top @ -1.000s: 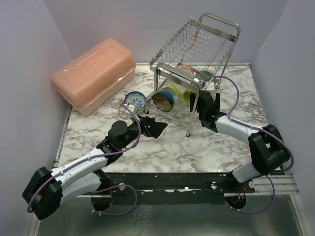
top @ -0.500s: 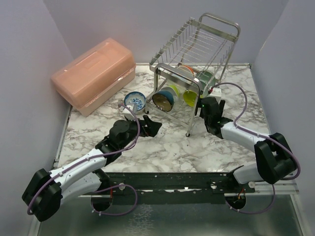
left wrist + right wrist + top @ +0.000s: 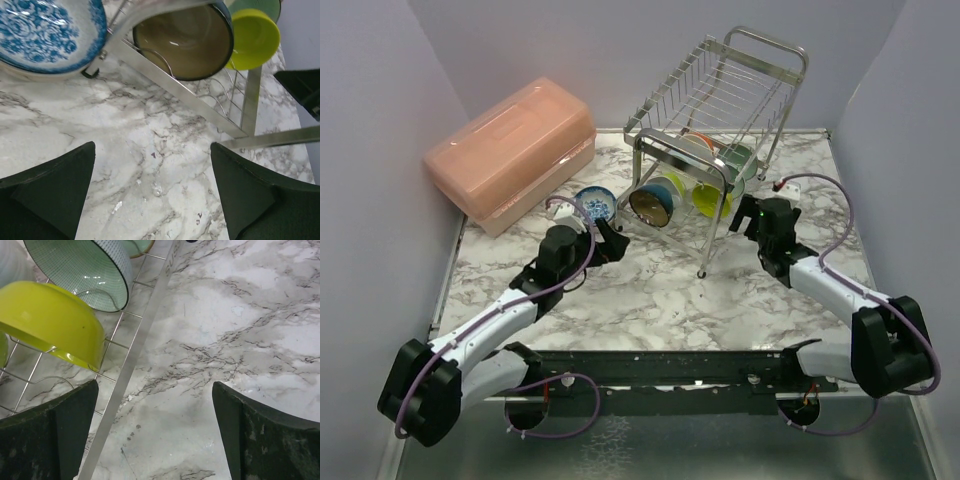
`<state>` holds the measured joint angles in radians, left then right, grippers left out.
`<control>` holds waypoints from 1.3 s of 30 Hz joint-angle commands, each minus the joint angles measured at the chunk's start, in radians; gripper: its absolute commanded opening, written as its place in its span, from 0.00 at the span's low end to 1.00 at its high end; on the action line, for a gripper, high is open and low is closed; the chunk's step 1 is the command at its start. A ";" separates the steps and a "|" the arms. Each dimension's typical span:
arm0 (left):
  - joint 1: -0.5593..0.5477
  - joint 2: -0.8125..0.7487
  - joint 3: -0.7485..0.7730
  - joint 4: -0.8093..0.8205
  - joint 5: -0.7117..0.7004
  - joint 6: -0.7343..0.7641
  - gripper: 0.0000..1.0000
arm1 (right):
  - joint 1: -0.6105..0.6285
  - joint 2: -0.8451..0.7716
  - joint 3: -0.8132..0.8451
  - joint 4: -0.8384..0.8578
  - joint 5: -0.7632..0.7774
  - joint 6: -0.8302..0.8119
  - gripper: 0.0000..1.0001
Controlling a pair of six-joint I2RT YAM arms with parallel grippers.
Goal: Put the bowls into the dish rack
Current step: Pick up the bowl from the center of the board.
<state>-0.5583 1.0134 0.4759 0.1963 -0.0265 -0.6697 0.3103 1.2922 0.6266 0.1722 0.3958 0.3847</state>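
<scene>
The dish rack point(image 3: 722, 92) stands at the back of the marble table. Its lower tier holds a teal bowl point(image 3: 651, 203), a lime bowl point(image 3: 708, 198) and a mint green bowl point(image 3: 735, 158), all on edge. A blue-and-white bowl point(image 3: 593, 205) sits upright on the table just left of the rack. My left gripper point(image 3: 609, 239) hovers open just short of that bowl point(image 3: 45, 35), with only marble between its fingers point(image 3: 50, 195). At the rack's right side my right gripper point(image 3: 754, 214) is open and empty, beside the lime bowl point(image 3: 47, 322) and the mint green bowl point(image 3: 80, 267).
A pink plastic lidded box point(image 3: 510, 150) sits at the back left. The rack's bottom rail point(image 3: 132, 365) runs under my right gripper's left finger. The rack's front leg point(image 3: 702, 272) stands between the two arms. Grey walls close in both sides.
My left gripper has moved back and left, closer to the blue-and-white bowl. The right arm has swung out to the right, drawing its gripper away from the rack's front.
</scene>
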 commanded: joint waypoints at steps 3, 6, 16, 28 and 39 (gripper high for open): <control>0.122 0.026 0.098 -0.150 -0.031 -0.031 0.96 | -0.069 -0.093 -0.036 -0.067 -0.104 0.046 1.00; 0.193 0.062 0.134 -0.182 -0.023 -0.031 0.95 | -0.080 -0.128 -0.036 -0.108 -0.123 0.050 1.00; 0.352 0.341 0.339 -0.260 0.053 0.044 0.74 | -0.087 -0.261 -0.045 -0.277 -0.170 0.068 1.00; 0.361 0.569 0.519 -0.305 -0.044 0.281 0.43 | -0.089 -0.363 -0.090 -0.365 -0.206 0.120 1.00; 0.360 0.589 0.524 -0.305 -0.134 0.349 0.37 | -0.089 -0.330 -0.051 -0.370 -0.212 0.101 1.00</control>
<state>-0.2020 1.5845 0.9783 -0.1005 -0.1112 -0.3527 0.2268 0.9436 0.5514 -0.1745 0.2123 0.4904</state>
